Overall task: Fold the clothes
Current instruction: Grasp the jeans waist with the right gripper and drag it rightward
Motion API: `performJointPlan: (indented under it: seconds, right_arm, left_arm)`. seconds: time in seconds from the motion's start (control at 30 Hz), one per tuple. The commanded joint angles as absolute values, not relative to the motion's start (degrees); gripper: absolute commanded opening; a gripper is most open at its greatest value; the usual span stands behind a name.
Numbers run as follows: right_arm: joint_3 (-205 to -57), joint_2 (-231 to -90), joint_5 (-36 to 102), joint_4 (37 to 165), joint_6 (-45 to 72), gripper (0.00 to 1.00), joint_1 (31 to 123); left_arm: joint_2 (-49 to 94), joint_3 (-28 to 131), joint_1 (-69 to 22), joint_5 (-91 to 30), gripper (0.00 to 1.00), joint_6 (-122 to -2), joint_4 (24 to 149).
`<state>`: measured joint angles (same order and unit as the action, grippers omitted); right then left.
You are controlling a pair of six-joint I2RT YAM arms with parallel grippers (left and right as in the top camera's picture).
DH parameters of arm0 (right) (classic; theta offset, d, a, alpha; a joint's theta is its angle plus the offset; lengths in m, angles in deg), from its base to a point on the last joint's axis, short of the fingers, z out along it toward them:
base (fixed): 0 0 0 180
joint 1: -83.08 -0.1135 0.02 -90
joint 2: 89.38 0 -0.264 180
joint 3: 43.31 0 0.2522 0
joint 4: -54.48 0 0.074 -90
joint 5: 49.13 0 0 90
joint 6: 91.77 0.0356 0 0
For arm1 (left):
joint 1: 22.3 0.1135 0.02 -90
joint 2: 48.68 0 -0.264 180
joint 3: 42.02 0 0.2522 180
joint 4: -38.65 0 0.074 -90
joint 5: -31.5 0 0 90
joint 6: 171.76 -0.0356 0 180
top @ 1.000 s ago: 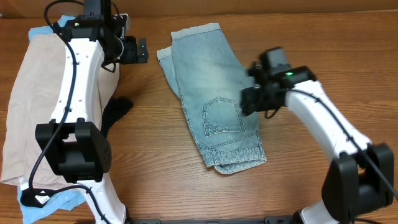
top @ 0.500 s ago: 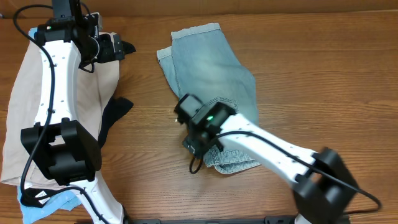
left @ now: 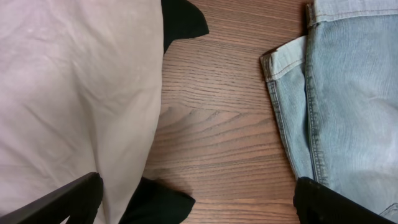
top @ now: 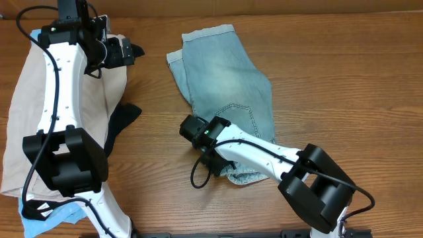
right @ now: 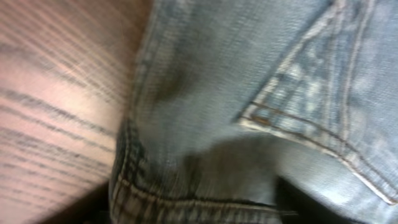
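Observation:
Faded light-blue denim shorts (top: pixel 225 73) lie flat in the middle of the table, folded lengthwise, with a stitched back pocket (top: pixel 236 119) facing up. My right gripper (top: pixel 218 162) is low over their lower left corner. In the right wrist view its dark fingers stand apart at the waistband seam (right: pixel 186 202), and my right gripper (right: pixel 199 214) has denim (right: pixel 205 93) between them; the view is blurred. My left gripper (top: pixel 132 51) hovers wide open at the far left. The left wrist view shows my left gripper (left: pixel 199 199) holding nothing over bare wood, between the beige garment (left: pixel 68 93) and the shorts (left: pixel 348 93).
A beige garment (top: pixel 26 112) is heaped along the left side, with a black garment (top: pixel 122 119) poking out from under it and a sky-blue one (top: pixel 56 215) at the front left. Bare wooden table (top: pixel 344 73) stretches to the right of the shorts.
My right arm swung from the shorts' right edge across to their lower left corner. My left gripper drew back to the left. The shorts lie as before.

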<state>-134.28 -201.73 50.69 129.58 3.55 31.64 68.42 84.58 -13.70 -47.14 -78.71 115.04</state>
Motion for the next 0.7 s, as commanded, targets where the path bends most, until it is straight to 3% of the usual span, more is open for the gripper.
performJointPlan:
  seconds: [0.0,0.37,0.67]
  right_arm:
    - [-134.4,-201.3,52.0,128.4,6.2,0.04,33.2]
    - [-143.0,-192.8,47.5,133.7,8.9,0.04,44.2]
    - [-145.2,-183.5,43.1,133.3,7.8,0.04,69.1]
  left_arm:
    - [67.5,84.3,-14.0,-47.1,1.0,-78.8,115.2]
    - [67.6,84.3,-14.1,-47.0,1.0,-80.1,117.1]
    - [67.6,84.3,-16.4,-47.1,0.99,-82.1,118.0]
